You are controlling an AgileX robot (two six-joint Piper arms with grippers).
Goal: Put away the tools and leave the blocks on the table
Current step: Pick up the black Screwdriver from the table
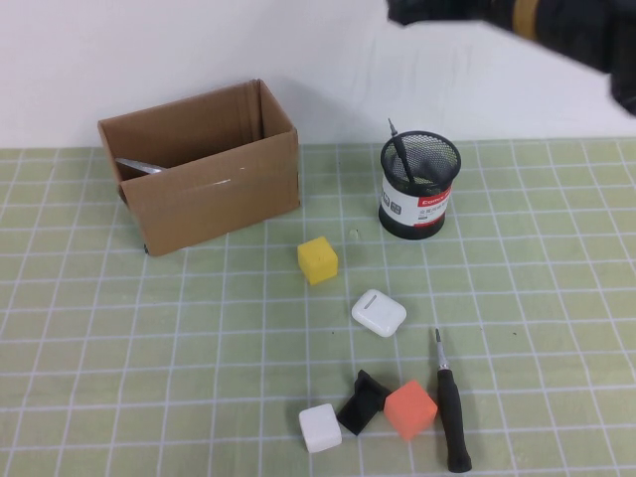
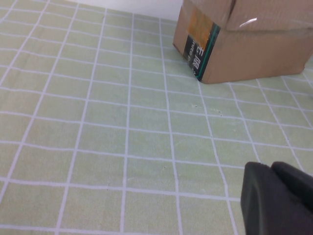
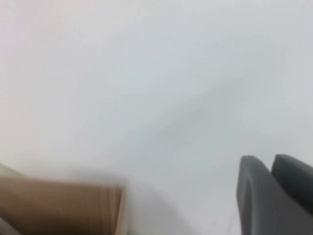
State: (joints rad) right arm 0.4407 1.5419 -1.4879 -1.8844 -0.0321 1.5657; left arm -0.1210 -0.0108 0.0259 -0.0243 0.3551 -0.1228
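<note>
Looking down from the high view, we are seeing the table (image 1: 89, 328) with a cardboard box (image 1: 214, 194) standing open at far left; a silver blade, likely the scissors (image 1: 139, 166), is lying inside it. To its right a black mesh cup (image 1: 419, 186) is holding the thin driver (image 1: 399, 149), which is leaning with its tip upward. The thick screwdriver (image 1: 451, 412) is lying near right on the mat, tip pointing far. Just left of it the orange block (image 1: 410, 408) is touching a black wedge (image 1: 362, 400), and the white block (image 1: 320, 427) is sitting just beside that wedge. The white case (image 1: 379, 312) is resting between this group and the yellow block (image 1: 318, 260), which is sitting near the box.

We are finding the right arm (image 1: 517, 25) raised at far right, above the cup. The right gripper (image 3: 274, 196) is facing the white wall with the box edge low in its view; its fingers are pressed together, holding nothing. The left gripper (image 2: 279, 198) is hovering low over bare mat at the left, near a box corner (image 2: 205, 58); its fingers are likewise together and empty.
</note>
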